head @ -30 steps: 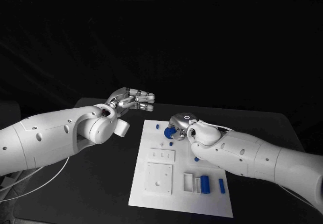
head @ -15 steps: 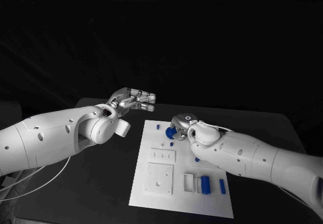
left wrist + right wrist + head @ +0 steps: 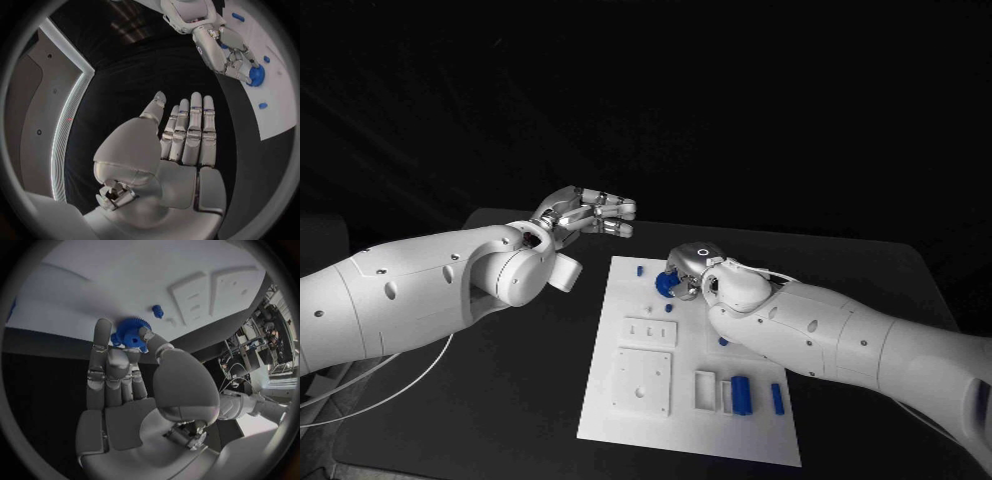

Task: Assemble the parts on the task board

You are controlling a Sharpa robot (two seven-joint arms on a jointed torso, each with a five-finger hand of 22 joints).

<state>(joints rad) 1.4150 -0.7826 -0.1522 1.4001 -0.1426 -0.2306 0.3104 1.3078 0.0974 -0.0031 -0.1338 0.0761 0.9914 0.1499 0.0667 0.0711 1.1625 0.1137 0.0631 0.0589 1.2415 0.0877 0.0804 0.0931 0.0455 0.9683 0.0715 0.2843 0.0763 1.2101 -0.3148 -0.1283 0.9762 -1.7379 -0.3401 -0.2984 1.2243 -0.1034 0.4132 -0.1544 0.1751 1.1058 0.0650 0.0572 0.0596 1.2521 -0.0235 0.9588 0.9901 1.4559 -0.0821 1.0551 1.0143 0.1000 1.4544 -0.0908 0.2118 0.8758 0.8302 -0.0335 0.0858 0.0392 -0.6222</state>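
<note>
Left hand: plainly free, the left hand (image 3: 589, 215) hangs over the black table (image 3: 516, 400) just off the far left corner of the task board (image 3: 625, 420); in its wrist view the fingers (image 3: 190, 130) lie straight and side by side, holding nothing.

Board, near end: a blue block (image 3: 740, 393) and a slim blue bar (image 3: 776, 398) lie by the white raised plates (image 3: 643, 382), well apart from either hand.

Blue gear: the blue gear (image 3: 130, 335) sits at the far end of the board, pinched at its toothed rim between the thumb and fingertips (image 3: 103, 332) of the right hand (image 3: 692, 270).

Small peg: a small blue peg (image 3: 157, 311) stands on the board just beside the gear.

Handling: the gear looks like small, stiff plastic, probably light and not fragile. Its teeth should give some grip, so the rim is likely the best hold, opposite sides, kept level. Whether it is already seated on its post I cannot tell.
</note>
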